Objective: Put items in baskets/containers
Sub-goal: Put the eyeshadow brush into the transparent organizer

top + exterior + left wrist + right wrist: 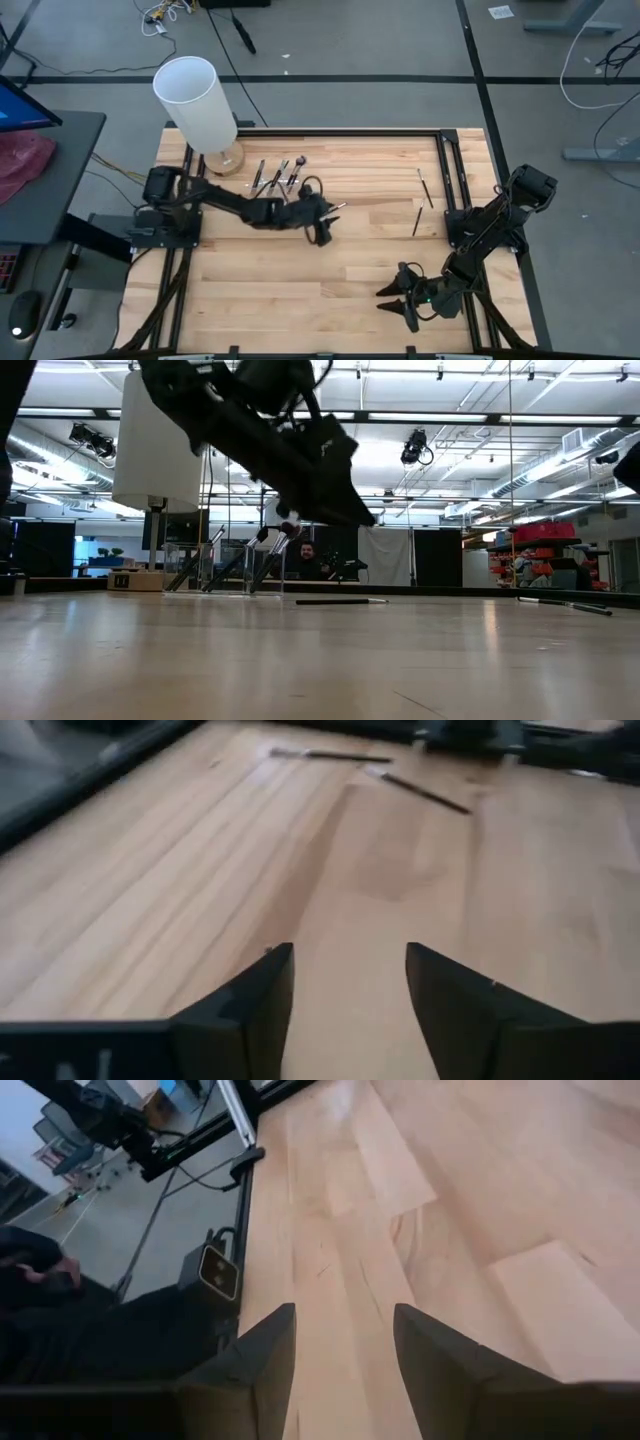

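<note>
Several dark-handled makeup brushes (280, 176) stand leaning in the clear holder (215, 572) at the far left of the table. One brush (338, 206) lies flat on the wood just beyond my left gripper (321, 233), which hovers open and empty above the table's middle (350, 990). Two more brushes (425, 188) (417, 220) lie near the far right; they show in the left wrist view as thin dark sticks (415, 785). My right gripper (397, 305) waits open near the near right edge, over bare wood (345, 1350).
A tall white cylinder (195, 98) on a round wooden base (226, 160) stands at the far left corner, next to the holder. Black frame rails (452, 170) run along the table's sides. A person (305, 563) sits beyond the far edge.
</note>
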